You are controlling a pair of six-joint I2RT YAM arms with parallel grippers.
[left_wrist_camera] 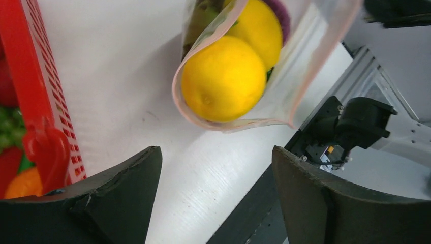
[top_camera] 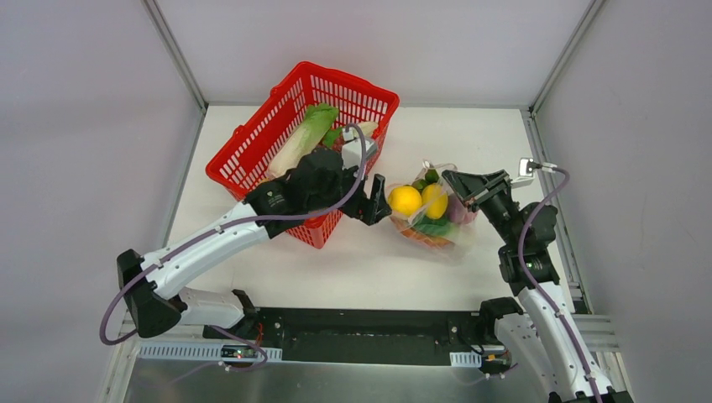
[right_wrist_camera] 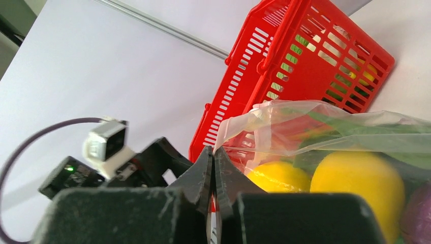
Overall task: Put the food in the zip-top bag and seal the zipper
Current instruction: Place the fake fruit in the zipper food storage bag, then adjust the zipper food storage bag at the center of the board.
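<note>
The bag (top_camera: 451, 238) lies on the table (top_camera: 353, 260) between the basket (top_camera: 252, 151) and my right arm. 2 lemons (top_camera: 405, 201) and green leaves (top_camera: 435, 227) inside. My right gripper (right_wrist_camera: 214, 158) is pinched on the bag's edge. My left gripper (left_wrist_camera: 215, 153) gapes wide at its mouth.

Bright, even light; blurred wrist-view foregrounds.

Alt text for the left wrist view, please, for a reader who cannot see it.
A yellow lemon sits in the open mouth of the clear zip-top bag, a second lemon behind it. Below, the left end effector is open and empty; the red basket runs along the left edge.
</note>
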